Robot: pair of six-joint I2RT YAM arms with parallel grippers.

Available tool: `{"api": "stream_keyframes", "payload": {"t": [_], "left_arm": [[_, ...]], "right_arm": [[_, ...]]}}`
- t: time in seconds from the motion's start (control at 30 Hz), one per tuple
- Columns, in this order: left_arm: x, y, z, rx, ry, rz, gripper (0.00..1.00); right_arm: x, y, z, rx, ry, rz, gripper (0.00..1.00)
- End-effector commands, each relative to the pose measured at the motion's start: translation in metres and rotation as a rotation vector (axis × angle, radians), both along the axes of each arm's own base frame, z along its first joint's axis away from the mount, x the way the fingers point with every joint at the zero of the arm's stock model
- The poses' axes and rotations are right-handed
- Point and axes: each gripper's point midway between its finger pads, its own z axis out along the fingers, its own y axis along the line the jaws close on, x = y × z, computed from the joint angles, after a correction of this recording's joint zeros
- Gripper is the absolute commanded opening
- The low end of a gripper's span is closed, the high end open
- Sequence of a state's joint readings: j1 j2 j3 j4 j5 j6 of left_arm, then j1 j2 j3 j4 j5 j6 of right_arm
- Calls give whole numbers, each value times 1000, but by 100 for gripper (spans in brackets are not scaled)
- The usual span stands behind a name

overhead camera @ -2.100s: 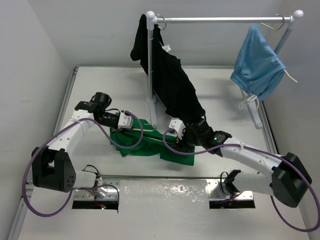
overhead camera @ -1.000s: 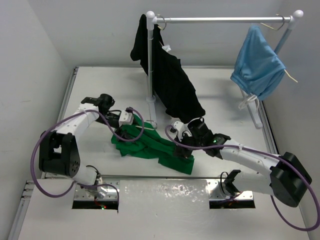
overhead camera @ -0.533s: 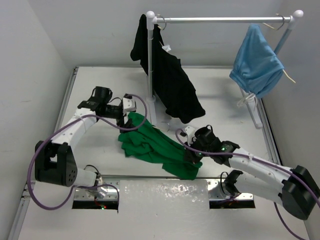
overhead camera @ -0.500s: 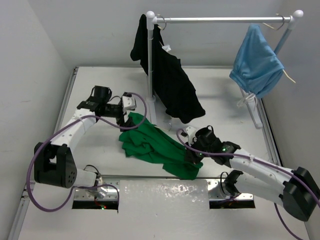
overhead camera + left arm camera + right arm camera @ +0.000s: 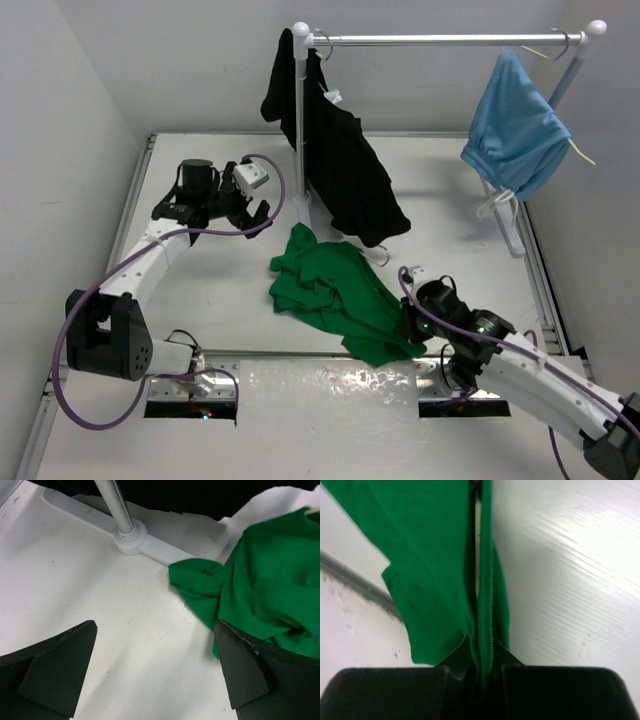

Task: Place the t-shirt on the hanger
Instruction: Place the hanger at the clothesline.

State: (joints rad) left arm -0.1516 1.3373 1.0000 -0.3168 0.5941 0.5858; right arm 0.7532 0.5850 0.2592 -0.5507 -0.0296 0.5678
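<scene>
Two garments on rail: black garment hanging down to table, light-blue garment at right end. Green t-shirt crumpled on table between arms. Left gripper spread wide, empty. Right gripper clamped on t-shirt edge.

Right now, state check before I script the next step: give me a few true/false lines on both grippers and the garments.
1. The left gripper is open and holds nothing. True.
2. The right gripper is open above the t-shirt. False: it is shut on a fold of the t-shirt.
3. The t-shirt hangs from the rail. False: it lies crumpled on the table.
4. The black garment hangs at the rail's left end and the light-blue garment at its right end. True.
</scene>
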Motion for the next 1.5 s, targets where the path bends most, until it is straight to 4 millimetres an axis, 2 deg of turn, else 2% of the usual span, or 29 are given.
{"api": "stream_keyframes", "payload": {"t": [0.0, 0.23, 0.37, 0.47, 0.5, 0.6, 0.67, 0.83, 0.87, 0.9, 0.97, 1.0, 1.03, 1.07, 1.13, 1.17, 1.27, 1.33, 1.37, 1.43, 1.47], "left_arm": [[9, -3, 14, -25, -40, 30, 100], [8, -1, 19, -9, -60, 24, 100], [6, -2, 19, -10, -63, 12, 100], [5, -3, 19, -14, -69, 3, 100], [5, -3, 19, -12, -69, 1, 100], [5, -3, 18, -12, -67, -2, 100], [4, -3, 18, -8, -68, -5, 100], [3, -3, 18, -1, -74, -13, 100], [3, -2, 18, 1, -74, -11, 100], [4, -2, 20, 1, -80, -9, 100], [4, -2, 22, 2, -86, -7, 100], [4, -2, 23, 2, -90, -7, 100], [3, -1, 24, 3, -92, -6, 100], [3, -1, 24, 4, -93, -7, 100], [1, -1, 25, 4, -96, -10, 100], [0, -1, 26, 4, -99, -10, 100], [-2, -1, 27, 2, -98, -12, 100], [-3, 0, 29, 6, -104, -13, 100], [-3, 1, 29, 8, -105, -10, 100], [-4, 2, 31, 15, -113, -10, 100], [-5, 2, 30, 17, -112, -9, 100]], "right_arm": [[14, -27, 9, -48, -37, -235, 0], [27, -50, 35, -58, -122, -405, 0], [34, -58, 43, -48, -169, -474, 0], [43, -77, 62, -97, -246, -553, 0], [51, -87, 83, -110, -307, -601, 0], [61, -93, 113, -138, -390, -599, 0], [67, -105, 130, -193, -451, -622, 0], [83, -122, 192, -277, -603, -649, 0], [86, -122, 202, -289, -620, -641, 0], [89, -121, 222, -277, -645, -640, 0], [98, -116, 233, -379, -638, -573, 0], [101, -114, 255, -377, -659, -569, 0], [108, -112, 257, -458, -647, -526, 0], [112, -111, 277, -451, -676, -535, 0], [121, -112, 298, -490, -712, -525, 0], [130, -110, 315, -483, -722, -539, 0], [150, -107, 344, -488, -727, -521, 0], [161, -99, 350, -480, -705, -463, 0], [166, -102, 366, -460, -713, -479, 0], [179, -94, 359, -482, -660, -418, 0], [184, -100, 366, -477, -662, -438, 0]]}}
